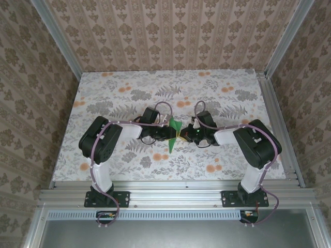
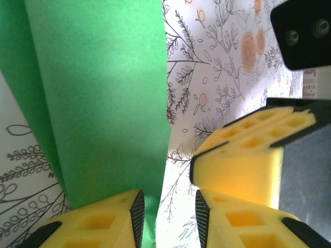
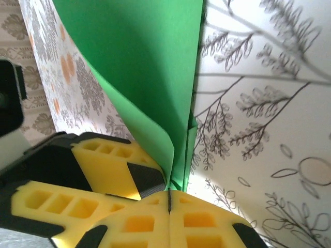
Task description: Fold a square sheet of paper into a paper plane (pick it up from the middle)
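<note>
paper plane (image 1: 174,132): bright green | tabletop (image 1: 129,88): grey-orange floral | right tool pads (image 3: 129,227): yellow

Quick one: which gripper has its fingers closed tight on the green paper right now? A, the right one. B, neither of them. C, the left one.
A: in the right wrist view, the right gripper has its yellow pads pressed together with the edge of the green paper caught in the seam. The left gripper has its fingers apart, with tabletop showing between them.
</note>
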Robot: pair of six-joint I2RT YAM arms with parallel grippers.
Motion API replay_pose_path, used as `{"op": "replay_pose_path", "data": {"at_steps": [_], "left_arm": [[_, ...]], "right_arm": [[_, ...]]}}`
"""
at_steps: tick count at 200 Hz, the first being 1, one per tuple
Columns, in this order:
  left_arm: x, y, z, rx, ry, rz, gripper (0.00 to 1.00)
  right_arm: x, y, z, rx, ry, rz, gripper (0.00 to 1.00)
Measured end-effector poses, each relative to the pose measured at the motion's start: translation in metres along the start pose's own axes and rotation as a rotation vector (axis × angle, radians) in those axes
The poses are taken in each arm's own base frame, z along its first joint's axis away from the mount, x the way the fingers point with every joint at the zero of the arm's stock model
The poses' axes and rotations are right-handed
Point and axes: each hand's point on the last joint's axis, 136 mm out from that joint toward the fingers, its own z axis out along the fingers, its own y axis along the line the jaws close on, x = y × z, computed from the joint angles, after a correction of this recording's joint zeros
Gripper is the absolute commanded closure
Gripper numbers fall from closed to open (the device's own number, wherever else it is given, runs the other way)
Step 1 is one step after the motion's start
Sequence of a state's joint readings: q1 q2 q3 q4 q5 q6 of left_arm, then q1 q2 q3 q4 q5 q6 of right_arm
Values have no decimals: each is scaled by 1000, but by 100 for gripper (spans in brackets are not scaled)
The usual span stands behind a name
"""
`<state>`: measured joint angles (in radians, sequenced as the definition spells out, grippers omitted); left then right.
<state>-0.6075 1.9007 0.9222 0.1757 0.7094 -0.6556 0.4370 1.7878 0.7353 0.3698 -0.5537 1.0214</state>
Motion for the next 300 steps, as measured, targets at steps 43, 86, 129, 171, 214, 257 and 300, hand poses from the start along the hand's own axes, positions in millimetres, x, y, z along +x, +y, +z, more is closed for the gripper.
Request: {"op": "replay_pose_path", "data": {"at_steps": [43,86,129,171,214,257,300], "left_arm": [[-1,1,1,11,-23,22,79],[6,2,4,12,-18,30,88],[6,1,4,13,-20,32,90],[6,2,4,8,-24,32,91],[6,2,4,8,-24,33,90],[6,2,4,8,-24,32,90],[6,3,5,7,-24,32,90]], "right_arm": [[-4,2,-1,-7,-1,4,90],[-7,8,3,-24,13,-1,88],[-5,3,6,-4,29,4,85],[3,-9,2,51,55,-1,80],[5,-5,-2,55,58,-23,77],[9,-6,2,56,73,-24,77],[8,-3,6,51,77,-26,79]]}}
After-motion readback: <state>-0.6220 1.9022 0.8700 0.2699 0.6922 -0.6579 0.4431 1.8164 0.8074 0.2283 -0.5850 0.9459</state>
